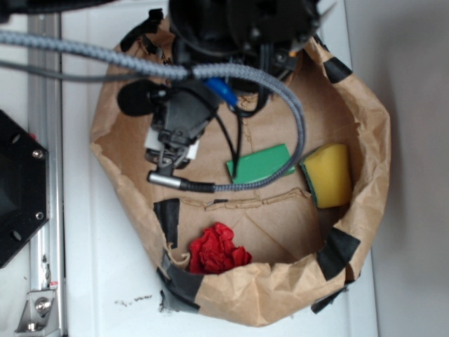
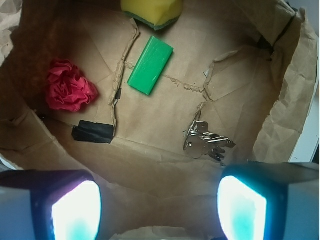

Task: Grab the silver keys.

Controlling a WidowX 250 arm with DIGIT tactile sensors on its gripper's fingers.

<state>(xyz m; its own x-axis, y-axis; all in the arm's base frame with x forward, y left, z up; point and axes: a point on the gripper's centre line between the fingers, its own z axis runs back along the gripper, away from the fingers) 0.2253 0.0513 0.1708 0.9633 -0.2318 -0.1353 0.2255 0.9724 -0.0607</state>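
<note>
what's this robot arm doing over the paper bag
The robot arm's tool hovers open and empty inside a brown paper bag tray, just short of a small bunch of shiny silver keys on the floor. A flat green block, a yellow sponge and a crumpled red cloth lie untouched nearby.

No readable text, label, brand or number on anything here.

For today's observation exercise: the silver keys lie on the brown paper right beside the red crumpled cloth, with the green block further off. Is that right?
Not quite. The wrist view shows the silver keys on the brown paper well apart from the red crumpled cloth, across the floor from it. The green block is actually nearer to the keys.
</note>
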